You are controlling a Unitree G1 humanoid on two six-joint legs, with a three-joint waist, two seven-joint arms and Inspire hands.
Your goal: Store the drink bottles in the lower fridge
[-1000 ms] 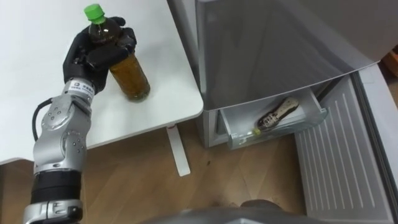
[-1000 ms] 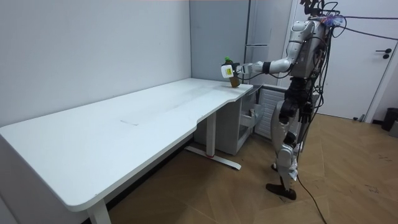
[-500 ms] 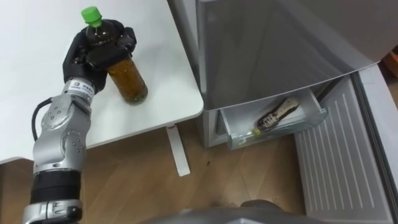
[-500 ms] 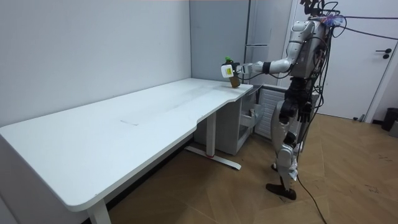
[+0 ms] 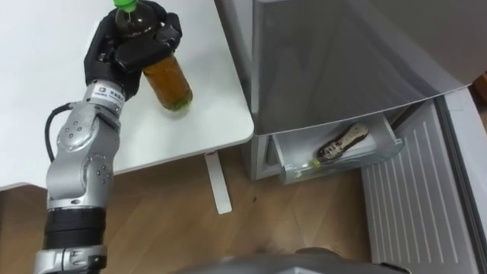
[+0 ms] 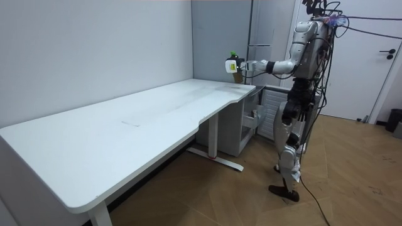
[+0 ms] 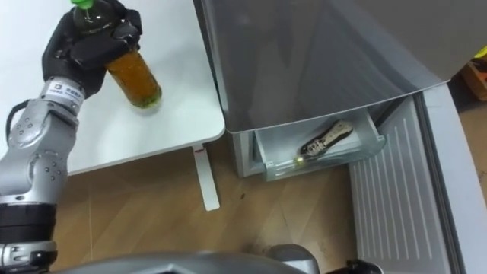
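Drink bottle (image 5: 169,82) sits at upper left, raised off the tabletop (image 5: 46,114), left hand (image 5: 125,53) clamped round its shoulder, base tilted lower right toward the open fridge drawer (image 5: 338,163).

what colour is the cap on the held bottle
Green; the cap shows best in the left eye view.
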